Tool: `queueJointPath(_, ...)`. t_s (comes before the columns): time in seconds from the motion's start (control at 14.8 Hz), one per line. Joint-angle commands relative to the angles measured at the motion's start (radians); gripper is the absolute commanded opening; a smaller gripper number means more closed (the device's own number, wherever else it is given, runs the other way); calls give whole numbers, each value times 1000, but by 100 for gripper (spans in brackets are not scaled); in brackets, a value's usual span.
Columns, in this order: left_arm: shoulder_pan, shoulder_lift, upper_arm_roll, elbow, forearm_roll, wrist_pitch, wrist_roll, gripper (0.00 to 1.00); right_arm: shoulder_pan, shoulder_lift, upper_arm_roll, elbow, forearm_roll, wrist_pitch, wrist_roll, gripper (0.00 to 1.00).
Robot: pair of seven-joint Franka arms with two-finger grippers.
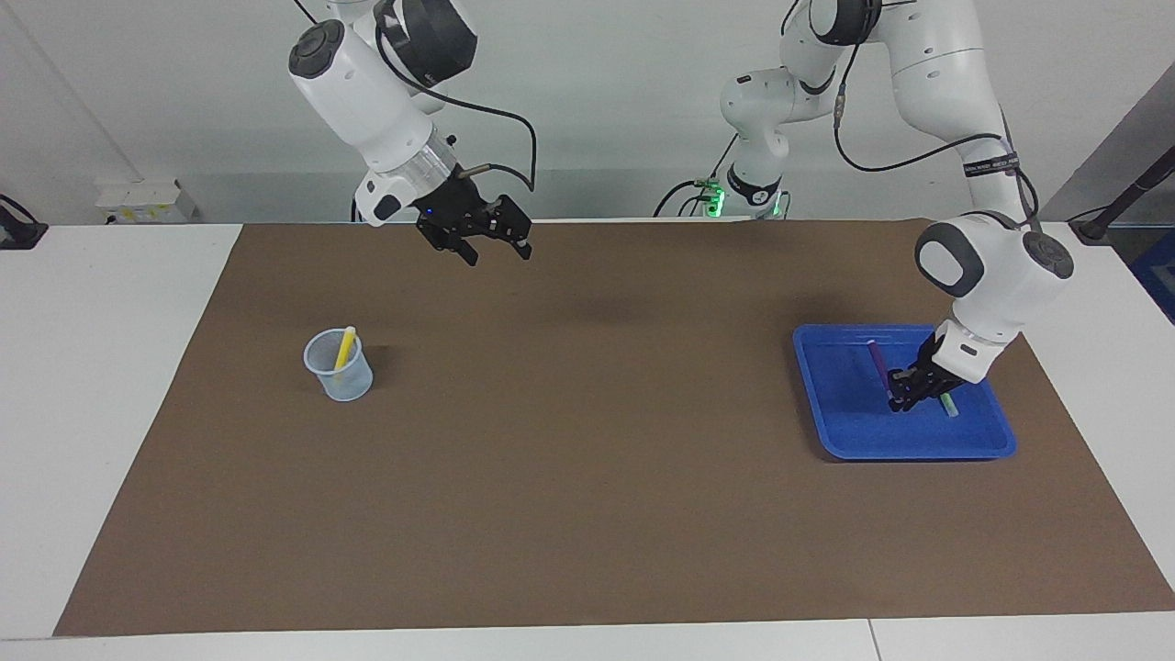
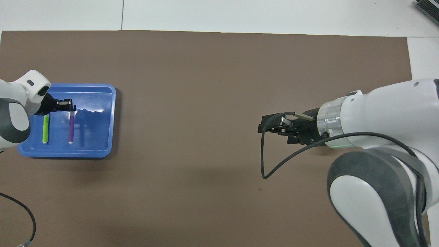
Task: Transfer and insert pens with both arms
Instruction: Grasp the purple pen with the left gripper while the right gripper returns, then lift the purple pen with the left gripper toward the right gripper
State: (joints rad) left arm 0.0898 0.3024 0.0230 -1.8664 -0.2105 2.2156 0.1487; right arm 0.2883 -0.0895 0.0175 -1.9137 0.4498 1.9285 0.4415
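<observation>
My left gripper (image 1: 900, 399) (image 2: 70, 108) is shut on one end of the purple pen (image 1: 878, 361) (image 2: 71, 128), low over the blue tray (image 1: 904, 452) (image 2: 103, 151). The pen slants, and whether its free end touches the tray I cannot tell. The green pen (image 1: 948, 405) (image 2: 45, 128) lies flat in the tray beside it. A yellow pen (image 1: 344, 347) stands in a clear cup (image 1: 341, 376) toward the right arm's end. My right gripper (image 1: 496, 248) (image 2: 265, 128) hangs open and empty, high over the mat near the robots.
A brown mat (image 1: 587, 477) covers most of the white table. A black cable (image 2: 271, 161) loops from the right wrist. The left arm's green-lit base (image 1: 753, 184) stands at the robots' edge of the table.
</observation>
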Motion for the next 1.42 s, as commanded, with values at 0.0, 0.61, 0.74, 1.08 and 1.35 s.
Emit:
queueJointPath(0.0,-21,-38,8,9,-29,-57,-84,0,-4,-4,2,-10,23,10,10,100)
queueJointPath(0.61,-41,-117,6,7,-378,-83,-415,0,-4,-6,2,-11,23,-2,10,100)
queueJointPath(0.74,-42,-118,6,4,-473,-73,-497,0,-4,-6,2,-11,23,0,10,100)
queueJointPath(1.08,-102,-128,5,-8,-598,28,-708,0,-4,-6,2,-11,23,6,10,100)
queueJointPath(1.35,-179,-132,5,-42,-668,121,-796,0,-4,-4,2,-11,24,17,32,100)
